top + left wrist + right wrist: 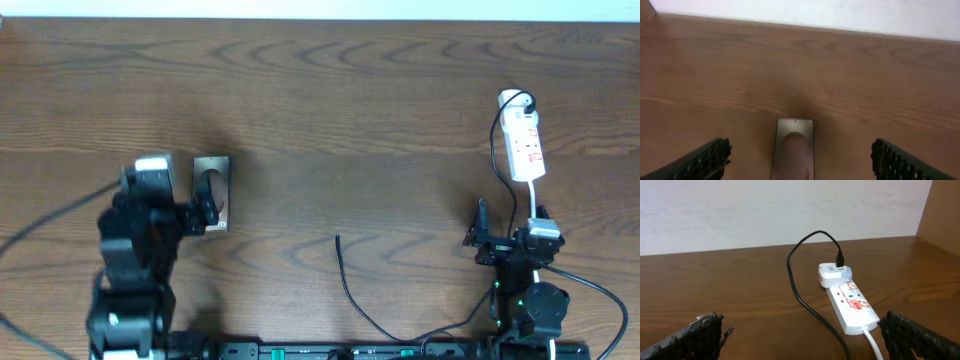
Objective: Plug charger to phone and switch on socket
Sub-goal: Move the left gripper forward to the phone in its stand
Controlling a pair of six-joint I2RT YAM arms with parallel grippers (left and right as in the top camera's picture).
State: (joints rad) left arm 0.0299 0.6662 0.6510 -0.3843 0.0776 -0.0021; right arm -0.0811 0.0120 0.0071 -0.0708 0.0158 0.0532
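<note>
The phone lies flat at the left of the table, a grey-brown slab. In the left wrist view the phone sits between my fingers. My left gripper is open over the phone's near end, touching nothing that I can see. The charger, a thin black cable, has its free tip on the table centre. Its other end plugs into the white adapter on the socket. The socket also shows in the right wrist view. My right gripper is open and empty, just short of the socket.
The socket's white cord runs back toward my right arm. The black cable loops up from the adapter and crosses the table in front of my right gripper. A pale wall borders the table's far edge.
</note>
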